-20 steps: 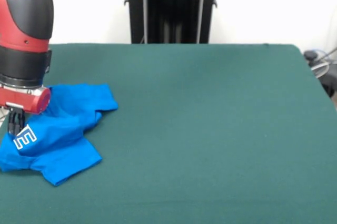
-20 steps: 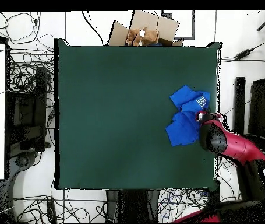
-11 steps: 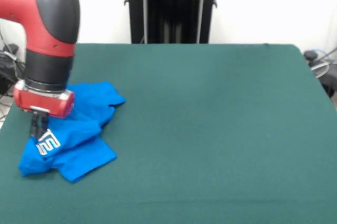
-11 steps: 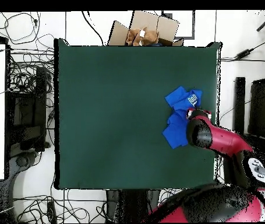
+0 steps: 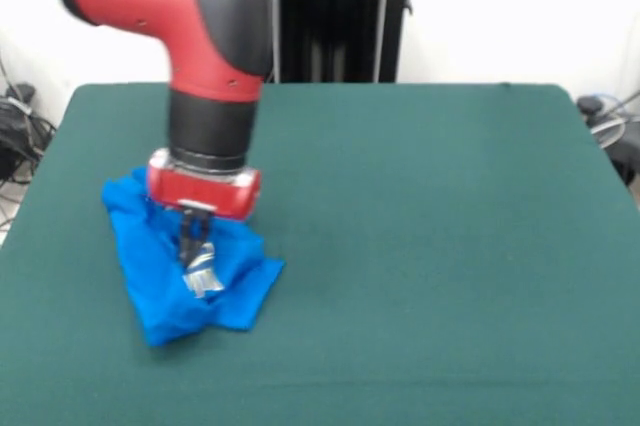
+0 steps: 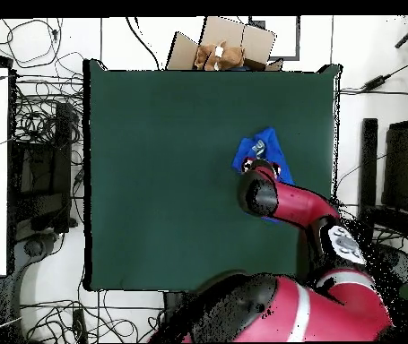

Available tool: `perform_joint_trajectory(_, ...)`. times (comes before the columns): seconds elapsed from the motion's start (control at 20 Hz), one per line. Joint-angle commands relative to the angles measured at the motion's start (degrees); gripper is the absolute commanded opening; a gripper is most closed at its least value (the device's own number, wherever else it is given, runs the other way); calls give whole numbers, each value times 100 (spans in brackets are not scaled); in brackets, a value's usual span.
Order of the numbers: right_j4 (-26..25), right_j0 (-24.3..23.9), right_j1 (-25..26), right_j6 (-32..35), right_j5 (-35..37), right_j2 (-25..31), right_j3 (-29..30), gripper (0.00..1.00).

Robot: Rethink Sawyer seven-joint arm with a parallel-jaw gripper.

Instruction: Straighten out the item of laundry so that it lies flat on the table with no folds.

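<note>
Fingers clenched on bunched blue T-shirt, crumpled in a heap on green table.

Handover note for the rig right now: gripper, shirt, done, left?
Gripper: down in the blue T-shirt; it is shut on the cloth.
T-shirt: bunched in a crumpled heap on the green table, in the left half of the front view; in the overhead view it shows just beyond the arm's wrist, partly covered.
Done: nothing flat yet.
Left: spread the shirt out and smooth all folds.
</note>
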Motion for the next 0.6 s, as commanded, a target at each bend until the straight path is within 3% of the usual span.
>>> perform_joint_trajectory(0.05, -85, 22, 19, 724, 605, -300, 495, 0)
perform_joint_trajectory(0.2, -768, -611, 238, -37, 460, 48, 203, 0)
perform_joint_trajectory(0.3, -900, -684, 313, -56, 437, 104, 130, 0)
perform_joint_trajectory(0.6, -513, 109, 685, 753, 216, -106, -86, 0)
